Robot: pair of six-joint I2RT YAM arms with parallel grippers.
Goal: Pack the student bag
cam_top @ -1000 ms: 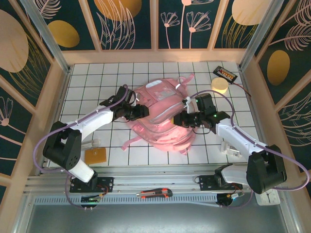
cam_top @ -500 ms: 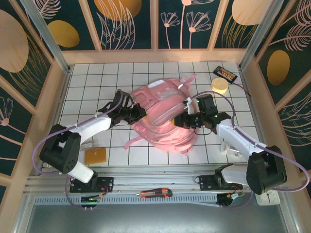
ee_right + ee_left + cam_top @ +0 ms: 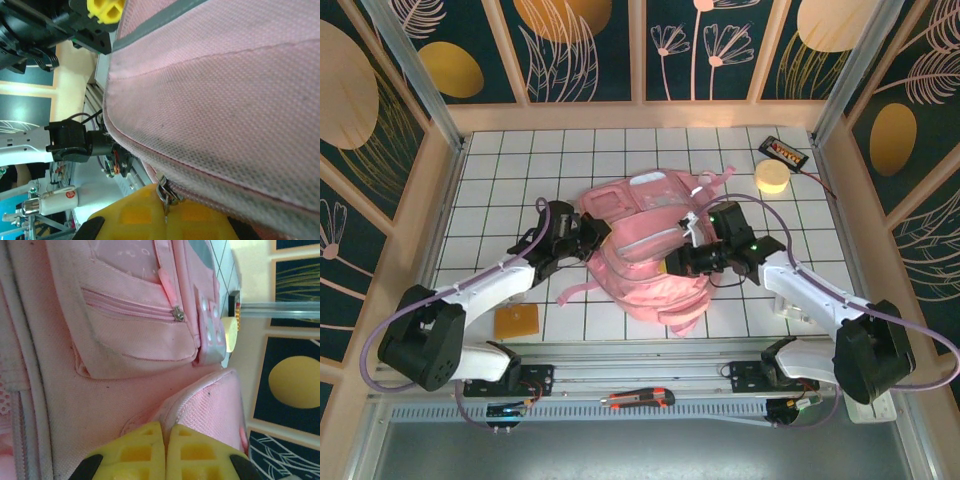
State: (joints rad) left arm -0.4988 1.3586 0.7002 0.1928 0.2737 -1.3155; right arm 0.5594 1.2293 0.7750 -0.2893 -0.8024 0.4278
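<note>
The student bag (image 3: 638, 262), a big pink backpack, lies on the tiled table between my two arms. My left gripper (image 3: 590, 234) is at its left side. In the left wrist view the yellow fingers (image 3: 145, 450) are shut on a raised pink seam fold of the bag (image 3: 125, 370), below a zipped front pocket (image 3: 140, 335). My right gripper (image 3: 682, 260) is at the bag's right middle. In the right wrist view the right gripper (image 3: 165, 212) is shut on a metal zipper pull (image 3: 164, 192) under the bag's mesh fabric (image 3: 225, 100).
A cream round block (image 3: 771, 177) and a black device with an orange label (image 3: 784, 152) sit at the far right corner. An orange square (image 3: 516, 320) lies near the left arm's base. A box cutter (image 3: 638, 399) rests on the front rail.
My left gripper has closed on the bag's fabric and risen slightly. My right gripper has moved nearer and left with the zipper pull. The bag has shifted slightly left.
</note>
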